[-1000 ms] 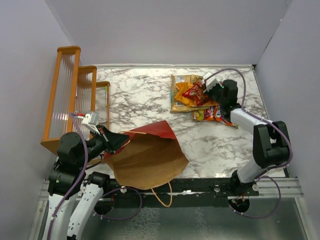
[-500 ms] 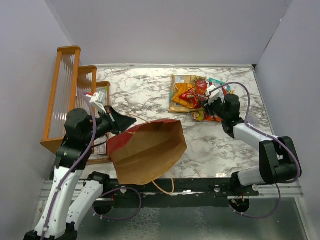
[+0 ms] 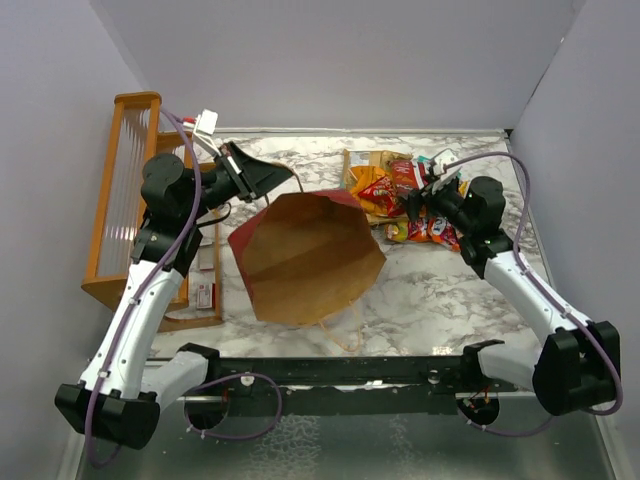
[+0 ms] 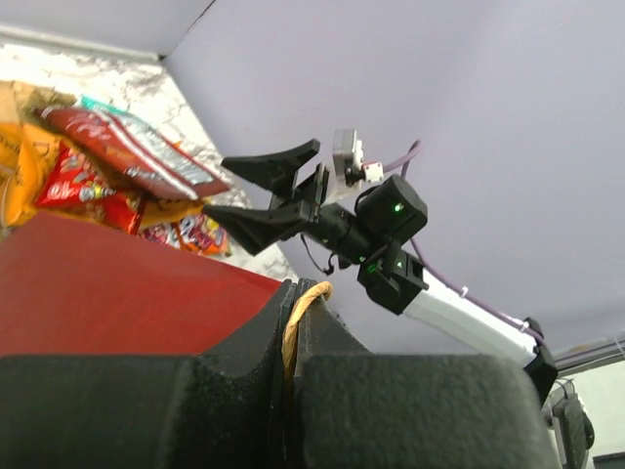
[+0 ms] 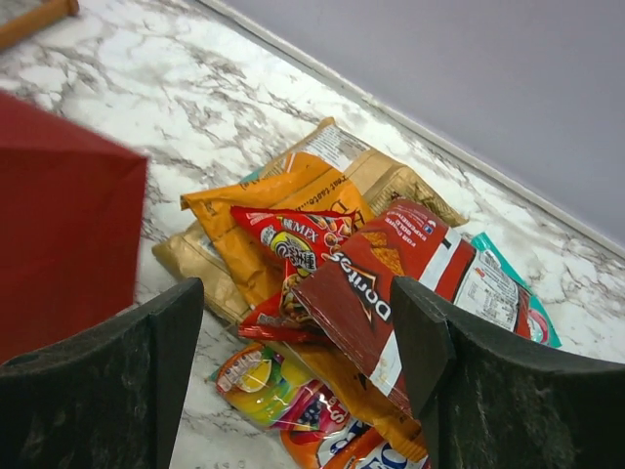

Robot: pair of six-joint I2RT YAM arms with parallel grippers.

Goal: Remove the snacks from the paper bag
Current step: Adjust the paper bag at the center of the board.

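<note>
While my left claw [image 3: 258,176] pinches shut on its tan handle [image 4: 298,313], the paper bag [image 3: 310,255] is mid-table, its length and gaping mouth pointing to the near edge. My left arm is raised, stretched far. My right claw [image 3: 424,198], spread wide and empty, hovers by the snacks [image 3: 385,185] far right.

Three cameras on one marble table: one overhead, one on each wrist.

The overhead camera looks down from high above the near edge, taking in the whole table [image 3: 300,185] to the far wall [image 3: 330,60]. The left wrist camera, high at the far left, faces right along its own fingers [image 4: 146,410], skimming the paper bag [image 4: 107,293] at close range toward the right pincer [image 4: 217,186]. The right wrist camera, at the far right, tilts down and left between its fingers [image 5: 88,391], close over the snacks [image 5: 371,274]. All three share the snacks and the bag's red side.
</note>
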